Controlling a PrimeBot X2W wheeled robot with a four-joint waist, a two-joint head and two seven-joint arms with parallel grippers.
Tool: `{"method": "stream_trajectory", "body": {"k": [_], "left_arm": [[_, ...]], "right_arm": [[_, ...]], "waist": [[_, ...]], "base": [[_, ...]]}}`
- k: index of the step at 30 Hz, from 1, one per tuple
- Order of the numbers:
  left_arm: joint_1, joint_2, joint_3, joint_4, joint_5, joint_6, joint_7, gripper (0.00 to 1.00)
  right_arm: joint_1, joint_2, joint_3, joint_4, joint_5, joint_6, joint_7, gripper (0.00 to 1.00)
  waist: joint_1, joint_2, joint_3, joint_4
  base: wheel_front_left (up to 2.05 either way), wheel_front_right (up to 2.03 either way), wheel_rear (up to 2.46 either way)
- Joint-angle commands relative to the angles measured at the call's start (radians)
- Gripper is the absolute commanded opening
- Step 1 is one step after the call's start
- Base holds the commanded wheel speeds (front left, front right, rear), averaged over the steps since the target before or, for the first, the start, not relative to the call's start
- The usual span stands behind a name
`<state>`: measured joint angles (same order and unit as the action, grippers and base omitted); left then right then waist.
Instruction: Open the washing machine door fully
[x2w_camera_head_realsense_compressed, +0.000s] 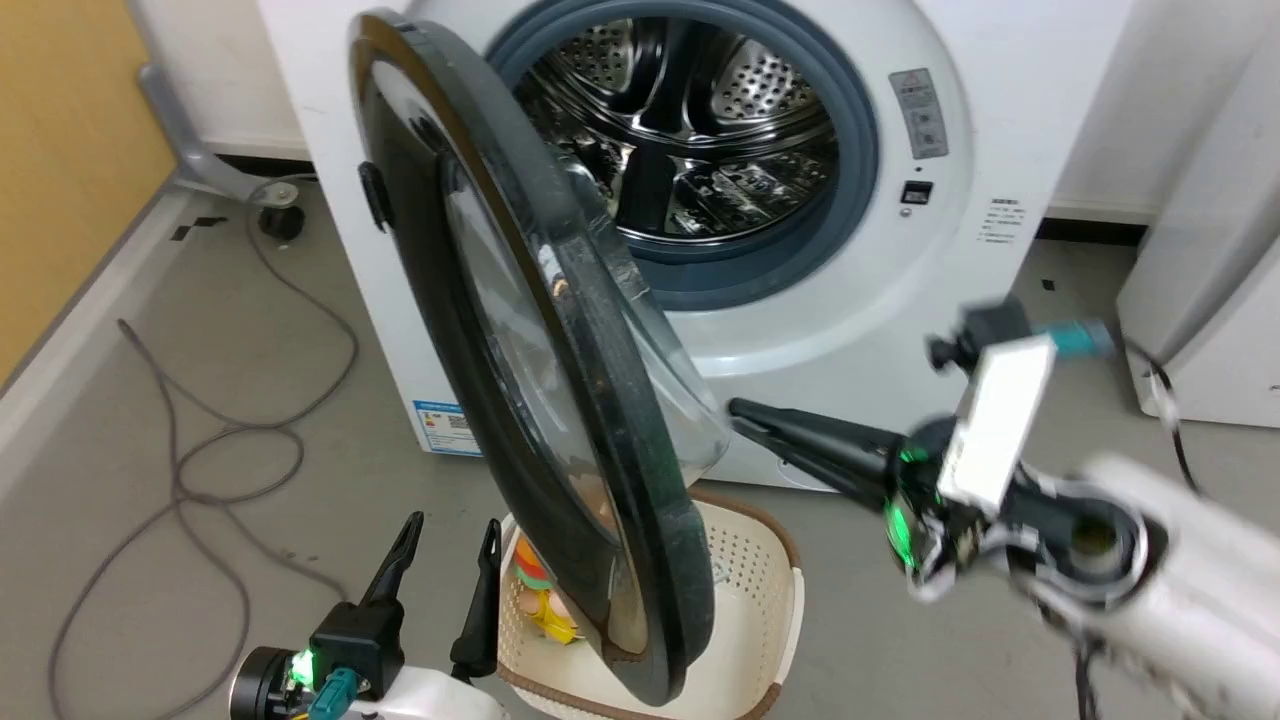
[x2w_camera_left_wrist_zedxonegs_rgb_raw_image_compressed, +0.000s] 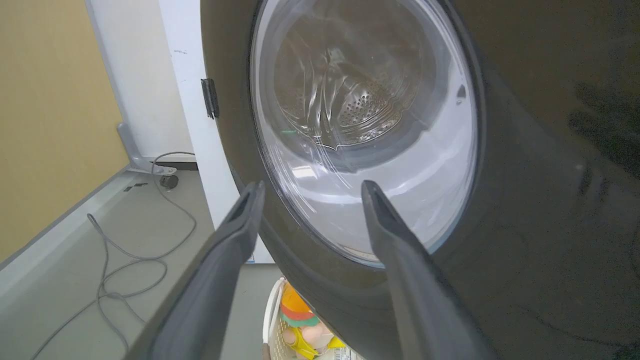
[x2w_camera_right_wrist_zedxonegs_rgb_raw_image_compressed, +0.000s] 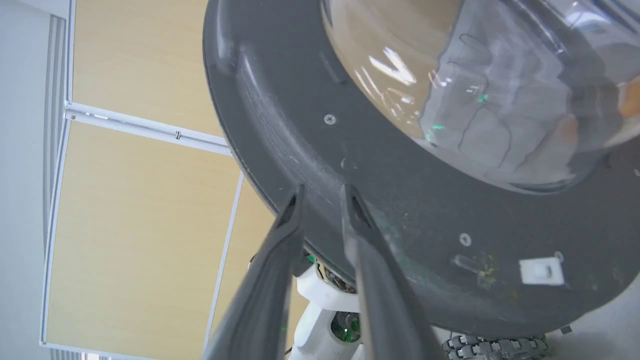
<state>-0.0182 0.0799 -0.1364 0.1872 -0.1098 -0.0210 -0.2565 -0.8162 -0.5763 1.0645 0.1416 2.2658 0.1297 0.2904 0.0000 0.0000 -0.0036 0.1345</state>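
Roughly half open, the door (x2w_camera_head_realsense_compressed: 610, 400) stands out from the front of the washer (x2w_camera_head_realsense_compressed: 1000, 120), hinged at its left. To finish, I judge the right gripper (x2w_camera_head_realsense_compressed: 740, 410), before the washer at the door's inner face with fingers a narrow gap apart on nothing, should push the plastic rim leftward along the hinge arc, not the glass. A basket (x2w_camera_head_realsense_compressed: 760, 600) sits before the washer under the door's edge; whether the door clears it I cannot tell. The left gripper (x2w_camera_head_realsense_compressed: 453, 525), spread wide and empty, waits on the door's outer side, in the swing path. Cable (x2w_camera_head_realsense_compressed: 170, 420) trails left of the washer.
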Motion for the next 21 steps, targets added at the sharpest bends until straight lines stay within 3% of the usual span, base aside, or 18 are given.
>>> {"method": "stream_trajectory", "body": {"k": [1, 9, 12, 15, 17, 18, 19, 20, 21], "left_arm": [[0.016, 0.004, 0.004, 0.002, -0.005, 0.002, -0.005, 1.00], [0.027, 0.011, 0.013, 0.017, -0.010, 0.009, -0.005, 1.00], [0.029, 0.012, 0.014, 0.023, -0.011, 0.011, -0.005, 1.00], [0.030, 0.012, 0.014, 0.026, -0.012, 0.012, -0.005, 1.00], [0.031, 0.012, 0.016, 0.027, -0.014, 0.013, -0.005, 1.00], [0.034, 0.011, 0.017, 0.027, -0.015, 0.017, -0.005, 1.00], [0.034, 0.011, 0.017, 0.027, -0.015, 0.017, -0.005, 1.00], [0.036, 0.012, 0.018, 0.028, -0.017, 0.017, -0.005, 1.00], [0.036, 0.012, 0.018, 0.028, -0.017, 0.017, -0.005, 1.00]], "right_arm": [[0.074, -0.010, -0.028, -0.019, -0.031, 0.001, -0.063, 1.00], [0.401, -0.017, -0.195, -0.115, -0.153, 0.001, -0.403, 1.00], [0.498, -0.034, -0.216, -0.082, -0.231, 0.001, -0.519, 1.00], [0.548, -0.023, -0.251, -0.045, -0.269, 0.001, -0.546, 1.00], [0.596, -0.004, -0.329, 0.025, -0.325, 0.001, -0.551, 1.00], [0.642, 0.033, -0.434, 0.122, -0.433, 0.001, -0.551, 1.00], [0.642, 0.033, -0.434, 0.122, -0.433, 0.001, -0.551, 1.00], [0.678, 0.082, -0.542, 0.204, -0.577, 0.001, -0.552, 1.00], [0.678, 0.082, -0.542, 0.204, -0.577, 0.001, -0.552, 1.00]], "waist": [[0.0000, 0.0000, -0.001, -0.015], [0.0000, 0.0000, -0.010, -0.054], [0.0000, 0.0000, -0.012, -0.065], [0.0000, 0.0000, -0.013, -0.073], [0.0000, 0.0000, -0.014, -0.082], [0.0000, 0.0000, -0.016, -0.090], [0.0000, 0.0000, -0.016, -0.090], [0.0000, 0.0000, -0.016, -0.097], [0.0000, 0.0000, -0.016, -0.097]], "base": [[0.00, 0.00, 0.00], [0.00, 0.00, 0.00], [0.00, 0.00, 0.00], [0.00, 0.00, 0.00], [0.00, 0.00, 0.00], [0.00, 0.00, 0.00], [0.00, 0.00, 0.00], [0.00, 0.00, 0.00], [0.00, 0.00, 0.00]]}}
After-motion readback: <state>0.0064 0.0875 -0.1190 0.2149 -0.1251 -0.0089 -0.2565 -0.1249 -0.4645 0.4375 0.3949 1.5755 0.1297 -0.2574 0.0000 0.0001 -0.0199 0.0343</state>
